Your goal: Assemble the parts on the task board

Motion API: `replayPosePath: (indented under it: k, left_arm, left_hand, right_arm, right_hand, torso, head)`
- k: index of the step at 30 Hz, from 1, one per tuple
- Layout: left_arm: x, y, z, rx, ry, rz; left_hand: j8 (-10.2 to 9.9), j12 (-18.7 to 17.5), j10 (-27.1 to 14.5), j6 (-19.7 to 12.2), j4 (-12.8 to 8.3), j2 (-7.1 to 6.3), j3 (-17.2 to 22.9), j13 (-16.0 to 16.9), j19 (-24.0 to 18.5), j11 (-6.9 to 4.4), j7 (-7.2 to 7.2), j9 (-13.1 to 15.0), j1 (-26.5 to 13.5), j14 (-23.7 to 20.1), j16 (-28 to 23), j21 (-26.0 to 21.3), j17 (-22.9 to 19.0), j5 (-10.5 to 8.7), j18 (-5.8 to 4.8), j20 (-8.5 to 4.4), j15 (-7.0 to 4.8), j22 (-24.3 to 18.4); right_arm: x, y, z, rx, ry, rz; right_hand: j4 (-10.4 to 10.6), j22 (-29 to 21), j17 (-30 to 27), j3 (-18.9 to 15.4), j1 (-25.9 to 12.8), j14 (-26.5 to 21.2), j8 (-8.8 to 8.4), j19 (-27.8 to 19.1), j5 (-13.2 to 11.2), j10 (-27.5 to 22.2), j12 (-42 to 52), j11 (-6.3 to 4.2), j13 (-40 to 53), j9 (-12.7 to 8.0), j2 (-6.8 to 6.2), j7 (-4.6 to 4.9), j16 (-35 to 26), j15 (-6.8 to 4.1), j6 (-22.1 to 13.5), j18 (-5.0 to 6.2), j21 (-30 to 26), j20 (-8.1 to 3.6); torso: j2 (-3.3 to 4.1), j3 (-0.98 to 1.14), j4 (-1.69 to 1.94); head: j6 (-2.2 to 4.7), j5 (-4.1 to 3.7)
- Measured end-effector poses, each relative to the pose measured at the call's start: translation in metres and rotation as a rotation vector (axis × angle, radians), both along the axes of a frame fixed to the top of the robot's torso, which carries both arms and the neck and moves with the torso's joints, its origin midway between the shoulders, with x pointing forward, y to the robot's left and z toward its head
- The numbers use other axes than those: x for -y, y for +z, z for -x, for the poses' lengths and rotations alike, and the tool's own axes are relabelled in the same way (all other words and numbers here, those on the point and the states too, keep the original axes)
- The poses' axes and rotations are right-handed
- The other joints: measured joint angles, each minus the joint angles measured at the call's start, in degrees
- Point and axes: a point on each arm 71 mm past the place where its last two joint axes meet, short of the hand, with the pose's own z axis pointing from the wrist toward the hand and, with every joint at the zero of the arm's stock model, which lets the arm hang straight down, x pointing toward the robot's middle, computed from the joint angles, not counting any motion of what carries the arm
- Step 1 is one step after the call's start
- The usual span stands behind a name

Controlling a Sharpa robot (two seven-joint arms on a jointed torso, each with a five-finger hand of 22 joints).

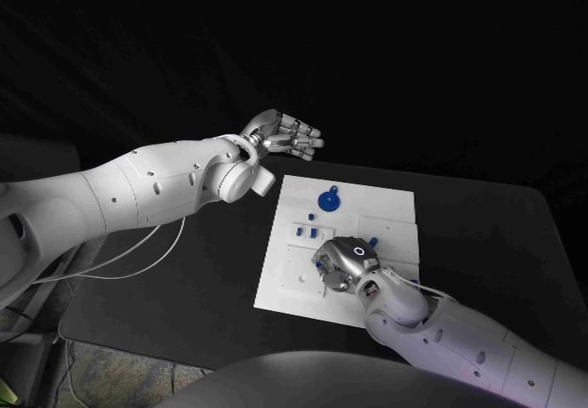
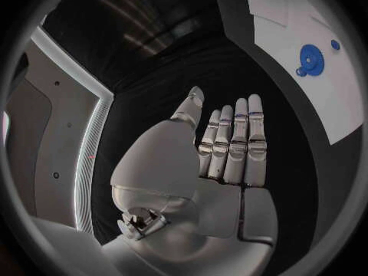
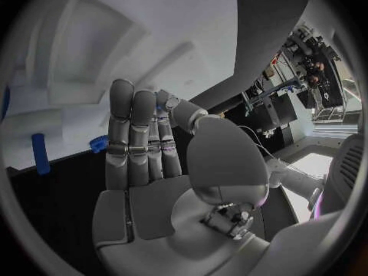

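The task board lies flat in the middle of the black surface, and it serves here as the landmark. On its far half sits a round blue part like a toothed disc with a small tab, also seen from the left wrist. Nearer the board's middle, a few small blue parts stand or lie in a short row.

The right hand rests low over the board's near half, just beside that row. In its wrist view the fingers lie bent and close together with the thumb folded toward them. A small blue part shows beside the fingers and a blue peg lies off to one side. Whether the thumb pinches anything I cannot tell; something bluish sits at the thumb's tip but is too small to read.

The left hand hangs off the board, beyond its far left corner and raised above the surface, fingers straight with the thumb apart, holding nothing.

By my judgement, the step in hand is picking or seating one of the small parts at the board's middle. The next move calls for a fine pinch and a square, upright approach to the socket, since the hand hides its own target.
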Motion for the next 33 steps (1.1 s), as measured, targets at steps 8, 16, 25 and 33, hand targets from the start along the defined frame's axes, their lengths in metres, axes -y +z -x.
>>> replayPosePath:
  k: [8,16,25,33]
  left_arm:
    - [0.000,0.000,0.000,-0.002,-0.001,0.000]
    - [0.000,0.000,0.000,-0.004,0.000,-0.001]
    - [-0.003,-0.001,-0.002,-0.006,0.005,-0.004]
    - [-0.008,-0.002,-0.003,-0.008,0.015,-0.009]
  left_hand:
    - [0.0,0.0,0.0,0.0,0.0,0.00,0.0,0.0,0.0,0.00,0.00,0.0,0.0,0.0,0.0,0.0,0.0,0.00,0.00,0.00,0.00,0.0]
    - [0.0,0.0,0.0,0.0,0.2,0.00,-0.2,0.0,0.0,0.00,0.00,0.0,0.0,-0.2,0.0,0.2,-0.1,0.00,0.00,0.00,0.21,-0.5]
    - [0.0,0.0,-0.2,-0.4,0.2,0.00,-0.2,0.0,0.0,0.21,0.00,0.0,0.0,-0.2,0.0,0.2,-0.1,0.00,0.00,0.00,0.21,-0.6]
    - [0.0,0.0,-0.2,-0.4,0.2,0.00,-0.2,0.0,0.2,0.21,0.00,0.0,0.0,-0.2,0.0,0.2,-0.1,0.00,0.00,0.21,0.21,-0.7]
  right_arm:
    - [0.000,-0.002,0.002,-0.006,-0.001,0.001]
    - [0.002,-0.002,0.004,-0.008,-0.013,-0.014]
    - [0.010,0.015,0.008,0.012,-0.051,-0.097]
    - [0.032,0.054,-0.007,0.063,-0.121,-0.202]
  right_hand:
    - [1.2,-0.9,-0.1,0.0,-1.7,0.2,0.33,0.1,-1.6,-6.4,0.1,1.74,-0.1,-0.7,-3.30,1.24,0.3,1.02,-4.7,1.27,-1.4,1.13]
    - [2.5,-1.0,-0.2,-0.6,-1.2,0.1,0.33,0.1,-1.7,-8.4,-0.5,2.57,-0.5,-0.7,-5.42,1.47,0.6,1.15,-5.7,1.66,-2.4,1.55]
    - [2.6,-0.7,-0.2,-4.5,-0.2,0.0,0.33,0.1,-1.9,-10.1,-0.2,2.86,-0.3,-0.7,-6.91,1.35,0.9,1.25,-7.9,1.67,-2.9,1.55]
    - [3.1,-0.3,0.1,-4.1,-0.2,0.0,0.33,0.1,-1.9,-9.6,-0.2,2.31,-0.3,-0.7,-6.88,1.35,1.4,1.24,-7.9,1.68,-2.9,1.55]
  torso:
    - [-0.01,0.01,-0.02]
    - [0.00,0.08,-0.02]
    - [-0.03,0.19,-0.02]
    - [-0.07,0.13,-0.18]
  head:
    - [-0.03,-0.10]
    - [0.11,-0.30]
    - [0.51,-0.53]
    - [1.14,-1.02]
